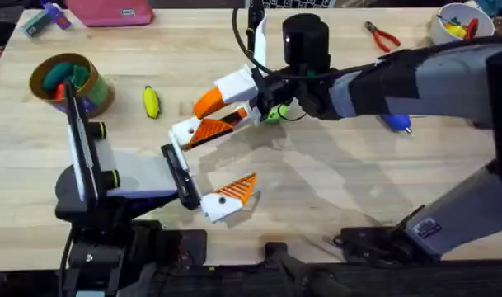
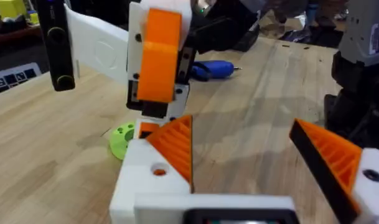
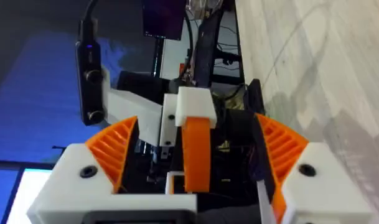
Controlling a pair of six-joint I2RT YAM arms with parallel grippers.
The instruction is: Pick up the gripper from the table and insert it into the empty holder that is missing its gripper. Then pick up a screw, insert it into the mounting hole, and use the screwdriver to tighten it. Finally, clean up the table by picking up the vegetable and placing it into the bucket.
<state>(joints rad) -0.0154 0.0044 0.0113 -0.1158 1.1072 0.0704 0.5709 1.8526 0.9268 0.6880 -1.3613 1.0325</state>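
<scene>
Overhead shows our right gripper (image 1: 203,122) open around the small orange ribbed plastic gripper (image 1: 207,102), toward ten o'clock. It looks light, stiff and slippery, so we'd pinch its flat sides. Our left gripper (image 1: 208,180) is open, empty.

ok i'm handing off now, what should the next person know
Left gripper: open, empty.
Right gripper: open, empty, hovering close by the holder.
The gripper looks seated in the holder; no screw seen in its mounting hole.
Screwdriver and vegetable lie on the table; bucket at its far left.
Left to do: insert screw, tighten, bin the vegetable.
</scene>
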